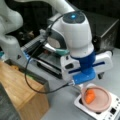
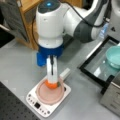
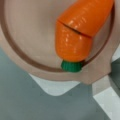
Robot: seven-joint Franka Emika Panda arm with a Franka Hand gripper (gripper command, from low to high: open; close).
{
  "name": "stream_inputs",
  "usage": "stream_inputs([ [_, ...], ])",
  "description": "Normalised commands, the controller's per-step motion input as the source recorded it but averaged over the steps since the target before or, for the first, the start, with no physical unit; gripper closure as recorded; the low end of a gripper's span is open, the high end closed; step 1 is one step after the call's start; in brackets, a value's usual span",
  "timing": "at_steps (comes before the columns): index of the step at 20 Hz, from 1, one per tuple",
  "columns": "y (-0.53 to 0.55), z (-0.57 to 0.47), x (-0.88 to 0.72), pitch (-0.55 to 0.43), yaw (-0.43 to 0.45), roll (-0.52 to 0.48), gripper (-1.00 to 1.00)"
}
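- The gripper [image 2: 52,78] shows as a white hand above the carrot [image 2: 52,84] in a front view; the fingertips are hidden behind the hand, and how the jaws stand cannot be told.
- In a front view, the arm's blue and white body covers the gripper but for a dark finger; the carrot [image 1: 90,96] shows below it.
- In the wrist view, the carrot [image 3: 77,32] is cut off at the top edge, and no fingers appear.
- The pink pan [image 3: 22,60] runs off the wrist view's top, left and right edges.
- The white induction cooker under the pan is cut off at a front view's bottom right corner; its buttons are too blurred to read.
- The teal bowl [image 2: 114,56] is cut by a front view's right edge.
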Motion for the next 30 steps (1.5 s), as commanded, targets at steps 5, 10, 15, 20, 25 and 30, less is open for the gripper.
stream_inputs([
  [5, -0.05, -0.02, 0.36, 0.157, -0.300, -0.081, -1.00],
  [10, -0.06, -0.32, 0.39, 0.110, -0.228, -0.132, -1.00],
  [15, -0.02, -0.20, 0.22, 0.081, -0.011, -0.142, -1.00],
  [20, 0.04, 0.03, 0.06, 0.110, 0.019, -0.171, -1.00],
  [25, 0.09, -0.05, 0.03, 0.128, 0.007, -0.229, -1.00],
  [30, 0.15, -0.23, 0.11, 0.149, 0.029, -0.301, -1.00],
])
